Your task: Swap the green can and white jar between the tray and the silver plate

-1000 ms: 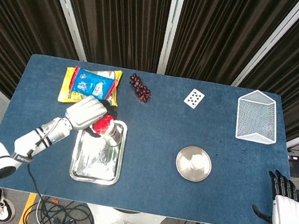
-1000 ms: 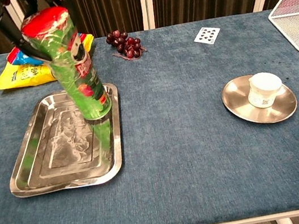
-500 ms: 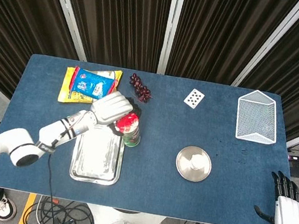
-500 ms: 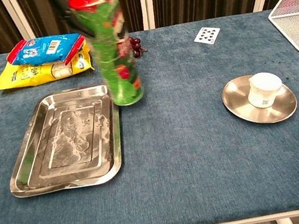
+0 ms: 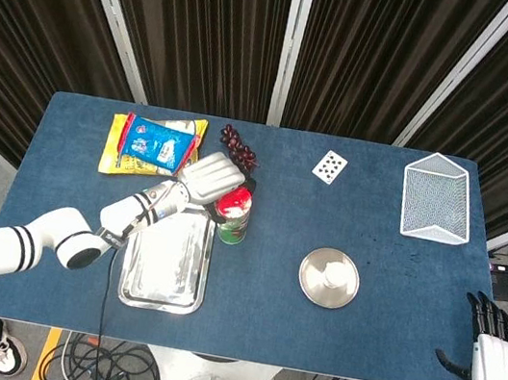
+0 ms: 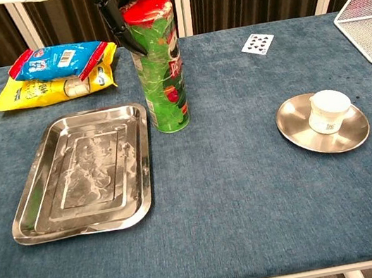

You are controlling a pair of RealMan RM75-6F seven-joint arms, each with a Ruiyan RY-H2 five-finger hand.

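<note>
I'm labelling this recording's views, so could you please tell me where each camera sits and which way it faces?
Head view: high above the table, looking almost straight down; shows the left hand at the green can, the left arm, and the right hand at the bottom right corner.
Chest view: low at the table's near edge, facing the curtains; dark fingers by the can's red top and part of the white arm at the top left.
Both share the can, tray, silver plate and white jar.

I work in a staged lab: my blue-felt counter [image 5: 268, 280] sits before dark pleated curtains [image 5: 203, 26] on metal poles, with loose cables [image 5: 107, 366] trailing over the grey floor.
</note>
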